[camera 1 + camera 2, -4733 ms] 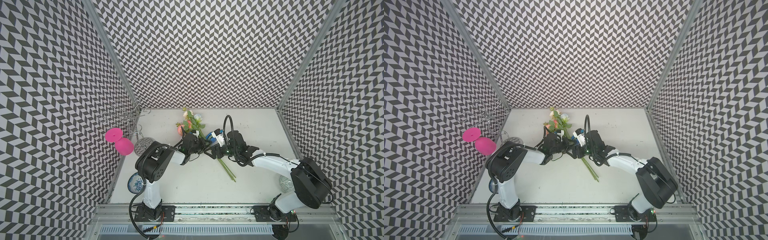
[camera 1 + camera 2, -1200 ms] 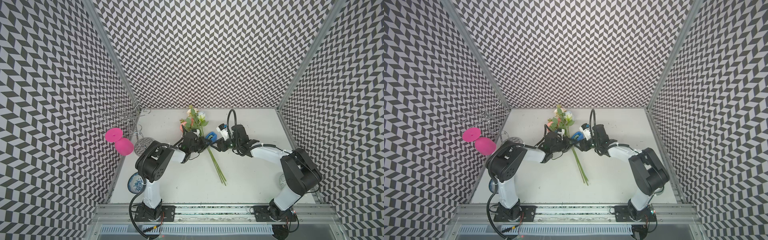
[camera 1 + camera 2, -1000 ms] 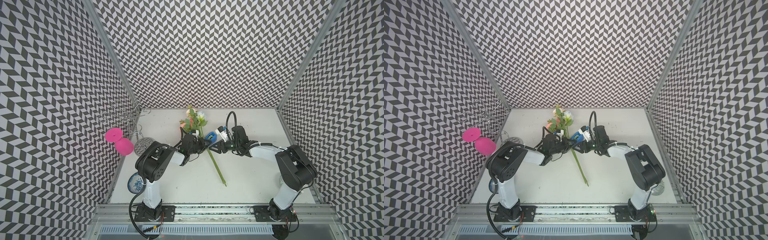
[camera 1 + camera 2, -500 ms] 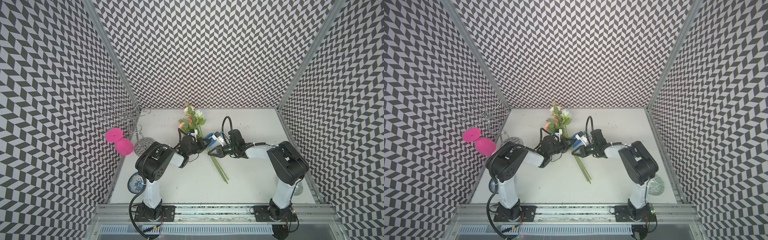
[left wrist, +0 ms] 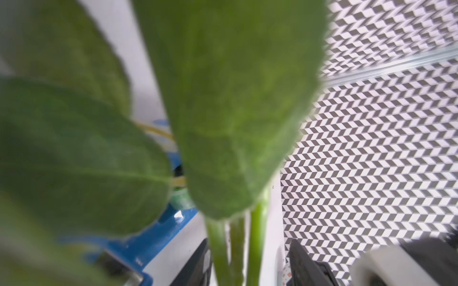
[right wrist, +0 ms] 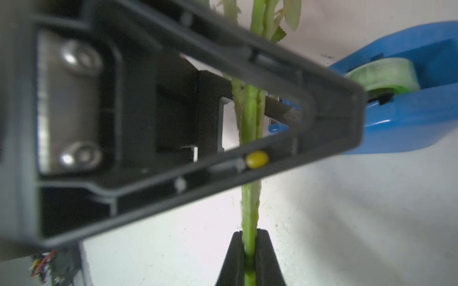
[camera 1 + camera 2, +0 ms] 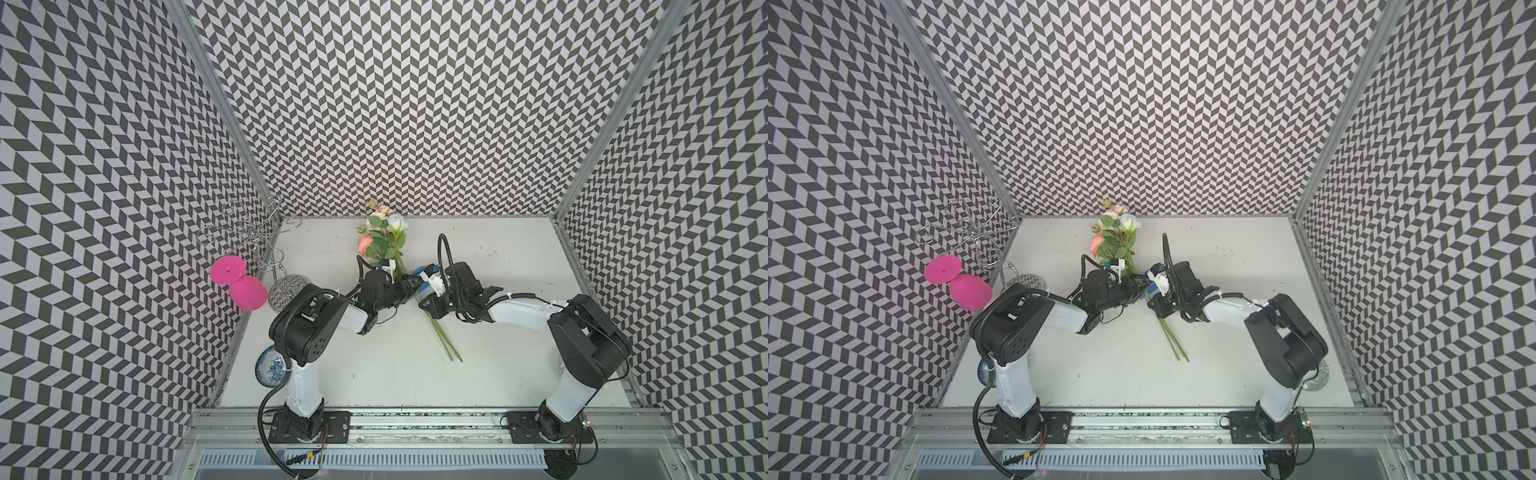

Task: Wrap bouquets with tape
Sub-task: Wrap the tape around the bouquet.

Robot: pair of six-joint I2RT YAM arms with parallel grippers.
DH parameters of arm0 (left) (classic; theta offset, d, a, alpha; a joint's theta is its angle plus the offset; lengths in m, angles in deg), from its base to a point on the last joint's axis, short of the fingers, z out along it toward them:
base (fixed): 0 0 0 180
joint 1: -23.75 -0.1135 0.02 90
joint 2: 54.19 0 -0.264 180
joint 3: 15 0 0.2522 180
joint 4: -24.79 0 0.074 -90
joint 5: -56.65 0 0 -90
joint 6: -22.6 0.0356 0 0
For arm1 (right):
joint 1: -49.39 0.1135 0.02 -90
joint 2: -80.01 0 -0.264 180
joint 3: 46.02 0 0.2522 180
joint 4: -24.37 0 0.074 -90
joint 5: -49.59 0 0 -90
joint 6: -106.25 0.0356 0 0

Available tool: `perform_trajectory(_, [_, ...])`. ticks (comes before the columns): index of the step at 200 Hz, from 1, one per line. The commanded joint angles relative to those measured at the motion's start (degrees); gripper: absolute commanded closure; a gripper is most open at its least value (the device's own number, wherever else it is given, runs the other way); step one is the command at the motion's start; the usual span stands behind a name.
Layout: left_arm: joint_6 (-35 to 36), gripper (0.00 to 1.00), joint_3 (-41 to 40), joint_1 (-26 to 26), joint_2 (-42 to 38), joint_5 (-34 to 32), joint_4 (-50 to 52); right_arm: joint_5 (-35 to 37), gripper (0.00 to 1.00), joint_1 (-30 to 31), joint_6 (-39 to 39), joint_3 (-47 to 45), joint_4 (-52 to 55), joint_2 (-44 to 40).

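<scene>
Bouquets point(image 6: 250, 210) judged light, thin-stemmed and bendy; grip the bare stalks, not the blooms.
My right pincer point(image 6: 249, 237) pinches them just beside the tape point(image 6: 409, 118); my left pincer point(image 5: 250, 262) stands spread around them.

The left arm point(image 7: 353, 320) rises from its base at the near edge of the worktop point(image 7: 386, 374), folds at the elbow and reaches low toward the middle. The left gripper point(image 7: 407, 286) has its jaws apart, and the stems of the bouquets point(image 7: 442, 338) pass loose between its fingers point(image 5: 304, 265). The right arm point(image 7: 519, 311), based at the near right, stretches its white forearm low across toward the centre. The right gripper point(image 6: 249, 257) is pinched tight on those stems. Both grippers sit close together, nearly nose to nose.
</scene>
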Motion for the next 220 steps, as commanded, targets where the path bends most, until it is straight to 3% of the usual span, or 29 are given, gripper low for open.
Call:
perform_trajectory(1, [5.97, 0.44, 6.75, 1.04, -2.30, -2.82, 17.03, 13.77, 1.00, 3.64, -4.36, 2.94, -1.02, -2.74])
perform_trajectory(34, [7.01, 0.47, 8.89, 1.34, -1.83, -2.81, 20.93, 24.50, 1.00, 8.82, -6.91, 7.39, 4.07, 0.72])
perform_trajectory(46, [6.73, 0.56, 9.33, 1.36, -1.05, -2.21, 20.90, 24.39, 1.00, 9.58, -6.95, 7.27, 3.44, 1.05])
perform_trajectory(68, [5.48, 0.82, 8.74, 1.36, -0.69, -1.33, 19.32, 23.13, 1.00, 9.70, -6.04, 6.79, 2.38, 1.01])
perform_trajectory(87, [4.69, 0.96, 8.24, 1.27, -0.67, -0.76, 18.41, 21.94, 0.97, 9.21, -5.79, 6.39, 1.81, 0.75])
perform_trajectory(99, [4.14, 1.00, 7.89, 1.10, -0.42, -0.19, 17.29, 19.42, 0.88, 8.59, -5.91, 6.34, 1.84, 0.55])
perform_trajectory(110, [3.29, 1.00, 7.09, 0.92, -0.21, 0.71, 14.76, 16.58, 0.71, 7.52, -5.63, 6.09, 1.75, 0.08])
perform_trajectory(122, [2.60, 1.00, 6.26, 0.78, -0.01, 1.45, 12.27, 12.38, 0.58, 5.73, -4.55, 5.42, 1.50, -0.98])
perform_trajectory(149, [2.36, 1.00, 4.59, 0.40, -0.22, 2.86, 6.61, -4.44, 0.39, -0.75, 0.53, -0.04, -5.94, -5.01])
perform_trajectory(175, [0.64, 1.00, 1.93, 0.13, -0.73, 4.27, -1.76, -19.18, 0.37, -6.32, 3.33, -1.36, -10.00, -2.82])
perform_trajectory(220, [-2.39, 1.00, -1.71, -0.35, -0.65, 5.84, -13.93, -30.07, 0.43, -9.01, 4.61, -2.66, -14.86, 1.69])
